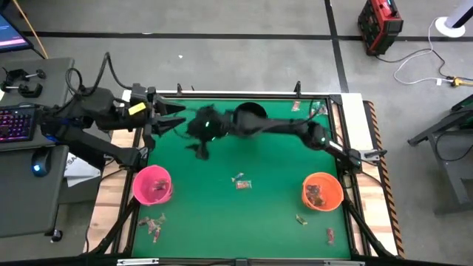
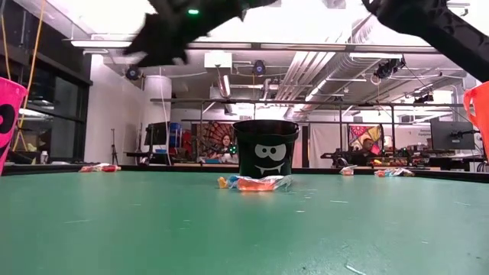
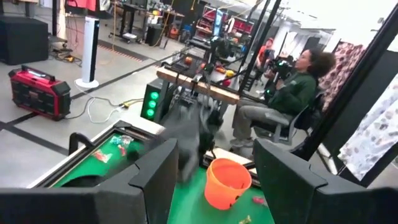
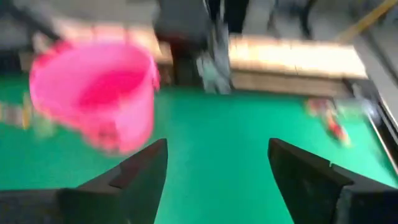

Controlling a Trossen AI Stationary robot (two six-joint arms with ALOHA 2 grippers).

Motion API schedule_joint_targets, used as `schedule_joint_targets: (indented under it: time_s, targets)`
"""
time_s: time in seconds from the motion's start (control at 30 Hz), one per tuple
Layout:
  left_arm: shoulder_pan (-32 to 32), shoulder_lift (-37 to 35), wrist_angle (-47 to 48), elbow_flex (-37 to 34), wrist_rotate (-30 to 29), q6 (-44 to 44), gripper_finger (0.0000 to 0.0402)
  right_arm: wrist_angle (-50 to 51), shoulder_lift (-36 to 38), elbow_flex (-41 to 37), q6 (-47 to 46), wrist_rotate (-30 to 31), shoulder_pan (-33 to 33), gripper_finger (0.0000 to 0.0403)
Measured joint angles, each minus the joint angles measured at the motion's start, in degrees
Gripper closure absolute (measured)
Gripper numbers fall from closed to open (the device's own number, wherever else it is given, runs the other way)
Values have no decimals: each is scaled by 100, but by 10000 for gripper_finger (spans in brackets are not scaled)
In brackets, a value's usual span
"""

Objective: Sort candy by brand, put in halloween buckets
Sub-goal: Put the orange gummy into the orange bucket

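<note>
Green felt covers the worktop [image 1: 244, 222], on which three pails are set: the pink bucket [image 1: 152, 184] at the left, the orange bucket [image 1: 322, 191] at the right, the black bucket [image 1: 250, 115] at the far edge. Loose candy [image 1: 240, 182] is seen at the centre, with more near the front edge. The right pincer [image 1: 201, 148] is held above the felt left of centre, fingers apart and empty; the left pincer [image 1: 159, 118] is parked open at the far left corner. A reach between picks is judged; next, a descent onto one sweet is called for.
</note>
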State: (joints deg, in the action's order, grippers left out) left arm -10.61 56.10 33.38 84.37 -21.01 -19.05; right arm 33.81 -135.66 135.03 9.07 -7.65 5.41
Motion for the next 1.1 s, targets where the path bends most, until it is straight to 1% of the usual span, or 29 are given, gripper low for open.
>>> schedule_joint_targets:
  time_s: [0.03,0.17,0.23,0.3,0.4,0.5,0.63,0.73,0.8,0.87,0.93,1.03,1.1]
  targets:
    - [-2,-13,46,-13,2,1,202,508,100,1,97,-106,93,141]
    - [-2,-11,158,-191,42,7,202,2469,260,-234,193,-949,385,151]
    - [-2,3,152,-354,121,9,202,3306,225,-450,373,-1164,398,153]
    - [-2,15,120,-570,127,-4,202,3796,227,-791,520,-1248,308,153]
    - [-7,35,155,-868,119,-226,202,4048,380,-1525,741,-1359,53,153]
    - [-72,41,152,-1163,125,-505,202,3578,777,-2583,748,-1505,-270,153]
    - [-217,35,50,-1459,112,-723,202,2618,1628,-4196,388,-1444,-661,154]
    - [-286,35,28,-1545,-7,-736,202,1368,2312,-5272,-385,-1139,-870,154]
    - [-306,37,-44,-1581,-117,-737,202,388,2692,-5834,-954,-732,-1004,154]
    - [-306,37,-57,-1619,-213,-749,202,-296,2856,-6226,-1434,-441,-1099,154]
    - [-306,43,-45,-1621,-220,-812,202,-568,2839,-6405,-1798,-459,-1167,154]
    - [-307,51,-48,-1619,-223,-926,202,-711,2786,-6484,-1909,-366,-1307,154]
    - [-315,63,-17,-1619,-223,-927,202,-752,2757,-6482,-1819,6,-1396,154]
